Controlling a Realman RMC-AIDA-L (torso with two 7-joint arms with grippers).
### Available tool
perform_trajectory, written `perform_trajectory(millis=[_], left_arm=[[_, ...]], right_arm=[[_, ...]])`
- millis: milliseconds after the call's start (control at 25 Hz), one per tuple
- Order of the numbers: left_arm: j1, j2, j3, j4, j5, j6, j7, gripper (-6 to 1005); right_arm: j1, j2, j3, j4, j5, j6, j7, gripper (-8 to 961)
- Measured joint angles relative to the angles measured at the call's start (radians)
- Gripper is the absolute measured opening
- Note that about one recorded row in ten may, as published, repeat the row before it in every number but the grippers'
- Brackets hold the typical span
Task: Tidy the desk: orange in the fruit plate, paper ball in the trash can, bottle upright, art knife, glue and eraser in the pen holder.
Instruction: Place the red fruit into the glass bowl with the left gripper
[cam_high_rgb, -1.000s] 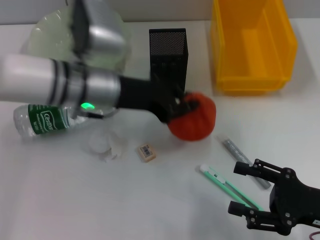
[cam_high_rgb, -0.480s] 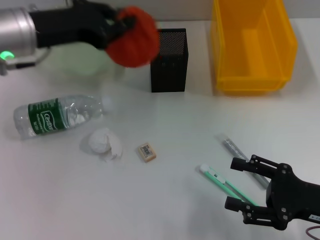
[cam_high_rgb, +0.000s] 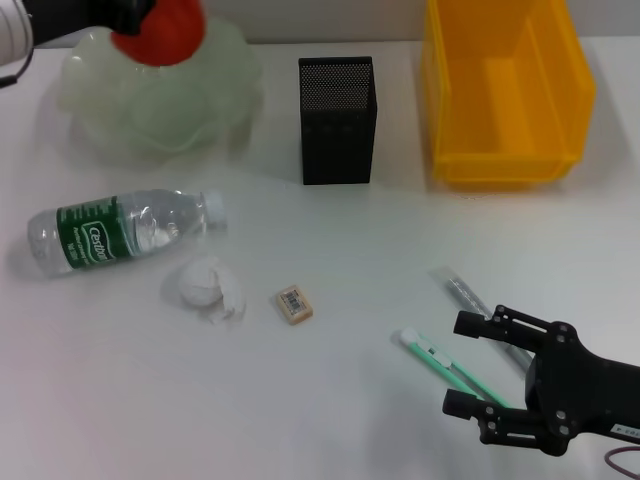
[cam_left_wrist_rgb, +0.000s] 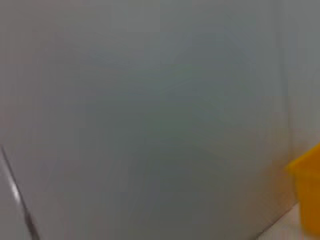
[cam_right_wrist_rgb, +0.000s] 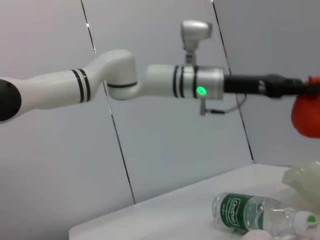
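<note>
High at the far left, my left gripper (cam_high_rgb: 135, 18) is shut on the red-orange orange (cam_high_rgb: 162, 30), which hangs over the back of the pale green fruit plate (cam_high_rgb: 160, 105). The right wrist view shows the same orange (cam_right_wrist_rgb: 307, 114) above the fruit plate (cam_right_wrist_rgb: 304, 178). The bottle (cam_high_rgb: 120, 232) lies on its side, with the paper ball (cam_high_rgb: 203, 284) and the eraser (cam_high_rgb: 294, 303) in front of it. My right gripper (cam_high_rgb: 458, 363) is open at the near right, over the mint-green art knife (cam_high_rgb: 430, 352) and beside the grey glue (cam_high_rgb: 462, 290). The black pen holder (cam_high_rgb: 337, 120) stands mid-back.
The yellow trash can (cam_high_rgb: 505, 95) stands at the back right, next to the pen holder. The bottle (cam_right_wrist_rgb: 252, 212) also shows in the right wrist view. The left wrist view shows mostly a grey wall and a corner of the trash can (cam_left_wrist_rgb: 309, 192).
My left gripper has carried the orange up from beside the pen holder and leftward to above the fruit plate. My right gripper has crept slightly toward the art knife.
</note>
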Motion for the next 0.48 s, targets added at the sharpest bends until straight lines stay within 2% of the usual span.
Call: perform_trajectory(millis=[40, 120, 200, 480], left_arm=[[-0.018, 0.0, 0.02, -0.055, 0.03, -0.06, -0.003, 167], [-0.038, 0.0, 0.031, -0.114, 0.054, -0.092, -0.001, 167], [-0.038, 0.0, 0.031, -0.114, 0.054, -0.092, -0.001, 167], [-0.105, -0.001, 0.051, -0.257, 0.067, -0.202, 0.001, 162]], right_arm=[[0.0, 0.0, 0.0, 0.0, 0.0, 0.0, 0.0, 822], [0.001, -0.001, 0.0, 0.002, 0.0, 0.0, 0.0, 822], [0.001, -0.001, 0.0, 0.002, 0.0, 0.0, 0.0, 822], [0.005, 0.0, 0.0, 0.004, 0.0, 0.0, 0.0, 821]])
